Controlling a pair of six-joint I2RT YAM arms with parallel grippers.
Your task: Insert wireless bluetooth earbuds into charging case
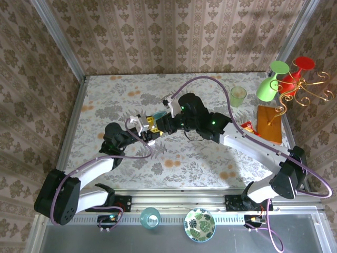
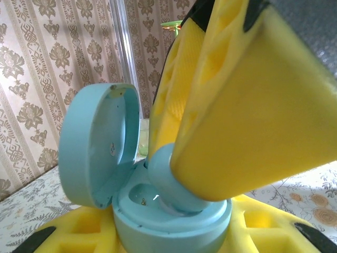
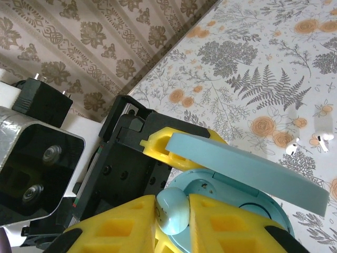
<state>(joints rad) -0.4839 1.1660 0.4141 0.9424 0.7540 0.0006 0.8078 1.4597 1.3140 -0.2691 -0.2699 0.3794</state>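
A light teal-blue round hinged case (image 2: 174,224) stands with its lid (image 2: 95,150) swung open, and my left gripper (image 2: 169,238) is shut on its base from both sides. A pale blue rounded earbud (image 3: 172,212) with a white underside is between the fingers of my right gripper (image 3: 174,219), which is opening. The earbud (image 2: 169,179) rests in the case's right socket; the left socket beside it shows bare pins. Both grippers meet mid-table (image 1: 154,128). Two tiny white pieces (image 3: 292,148) lie on the tablecloth. The glossy white case is out of view.
At the back right stand a green cup (image 1: 238,95), a green goblet (image 1: 274,79), a red goblet (image 1: 298,74), a gold wire stand (image 1: 310,92) and an orange board (image 1: 270,124). A teal cup (image 1: 150,217) and patterned plate (image 1: 199,224) sit below the near edge.
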